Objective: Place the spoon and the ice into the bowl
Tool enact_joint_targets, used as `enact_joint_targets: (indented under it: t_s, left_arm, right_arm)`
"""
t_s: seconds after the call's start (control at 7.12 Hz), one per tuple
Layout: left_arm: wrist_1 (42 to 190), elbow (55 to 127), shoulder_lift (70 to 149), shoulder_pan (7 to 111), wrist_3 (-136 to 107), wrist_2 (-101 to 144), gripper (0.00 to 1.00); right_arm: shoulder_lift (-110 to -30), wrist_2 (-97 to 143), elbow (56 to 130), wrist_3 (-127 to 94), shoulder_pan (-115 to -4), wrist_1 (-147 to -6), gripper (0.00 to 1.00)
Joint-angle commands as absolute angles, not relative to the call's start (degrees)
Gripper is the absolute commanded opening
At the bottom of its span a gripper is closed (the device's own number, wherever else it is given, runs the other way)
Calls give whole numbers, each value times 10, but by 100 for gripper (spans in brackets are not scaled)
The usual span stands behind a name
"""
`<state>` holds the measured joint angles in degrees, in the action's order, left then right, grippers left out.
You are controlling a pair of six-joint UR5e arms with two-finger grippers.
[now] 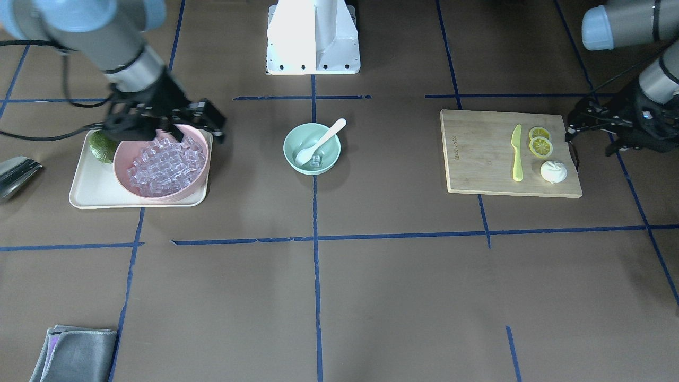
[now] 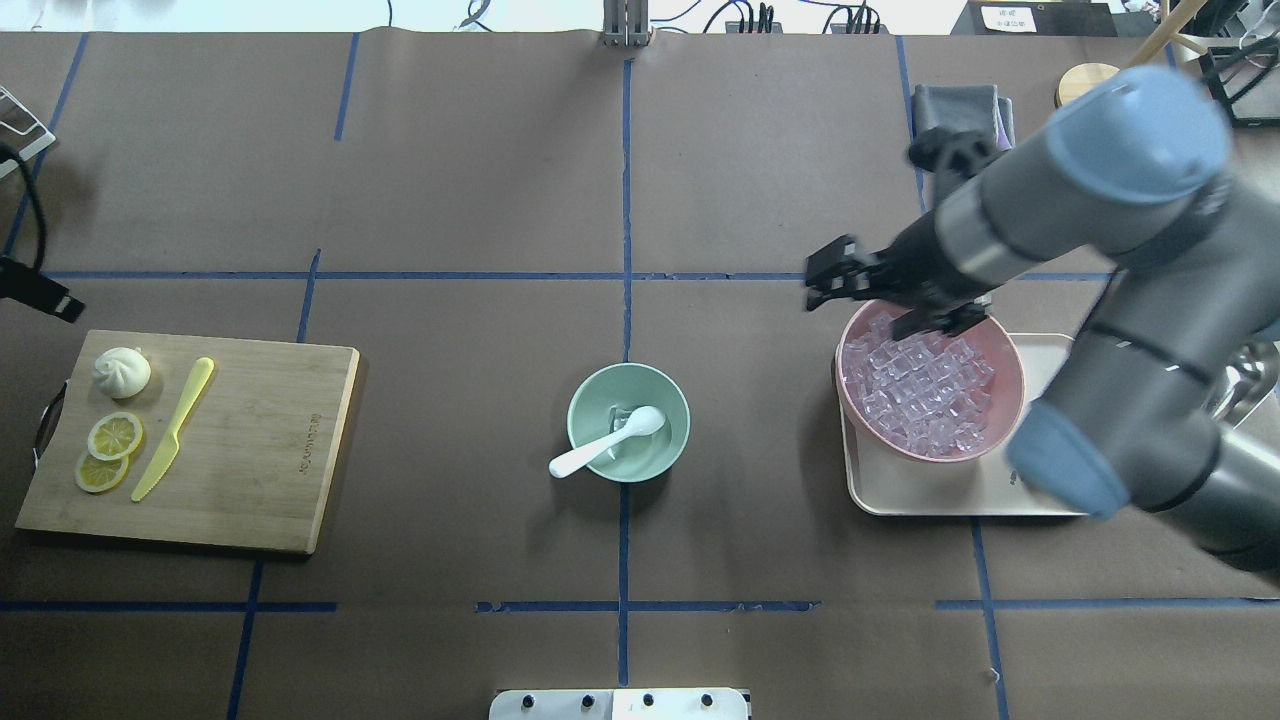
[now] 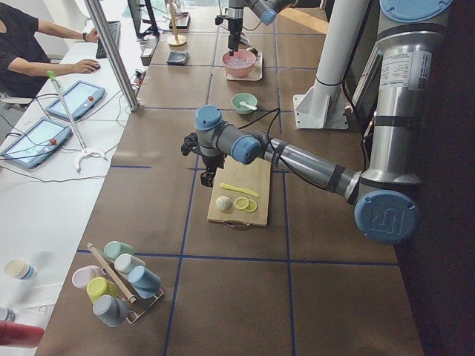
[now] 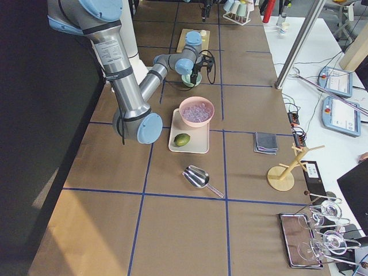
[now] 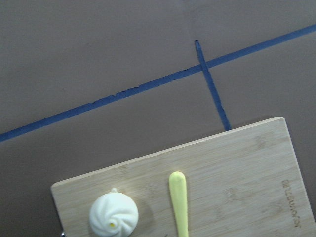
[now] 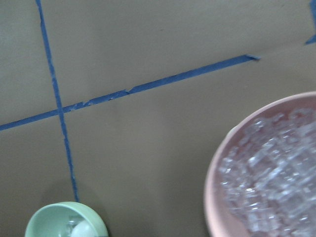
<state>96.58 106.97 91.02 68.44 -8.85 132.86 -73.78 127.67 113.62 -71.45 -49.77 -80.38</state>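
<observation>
1. The spoon lay with its scoop inside the mint-green bowl, its handle leaning over the rim.
2. 1 clear ice cube sat in that bowl beside the scoop; more ice filled the pink bowl on the tray.
3. The right gripper hung over the pink bowl's edge; it was open and held nothing.
4. The left gripper, its fingers spread, hovered beside the cutting board.

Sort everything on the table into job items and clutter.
Job: spoon, ice, bowl, pink bowl holding the ice.
Lying about: board, knife, lemon slices, bun, tray, avocado, scoop, cloth.
</observation>
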Motion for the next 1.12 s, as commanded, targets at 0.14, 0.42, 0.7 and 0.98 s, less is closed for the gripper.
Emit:
enact_joint_targets:
  t_s: [0.14,0.42,0.7,0.98]
  left_arm:
    - [957,981,896,781,12,1358,100]
    - [957,953,894,809,38,1362,100]
    - [957,956,892,811,39,1362,100]
    - [921,961,892,812,33,1374,100]
  right_arm:
    - [-892,1370,1132,-370,-681,-823,100]
    - [-920,1368,1119,-134,-763,-938,100]
    - [-918,1362,1031,75,-845,-994,100]
    - [-913,1361,954,172,-888,-994,100]
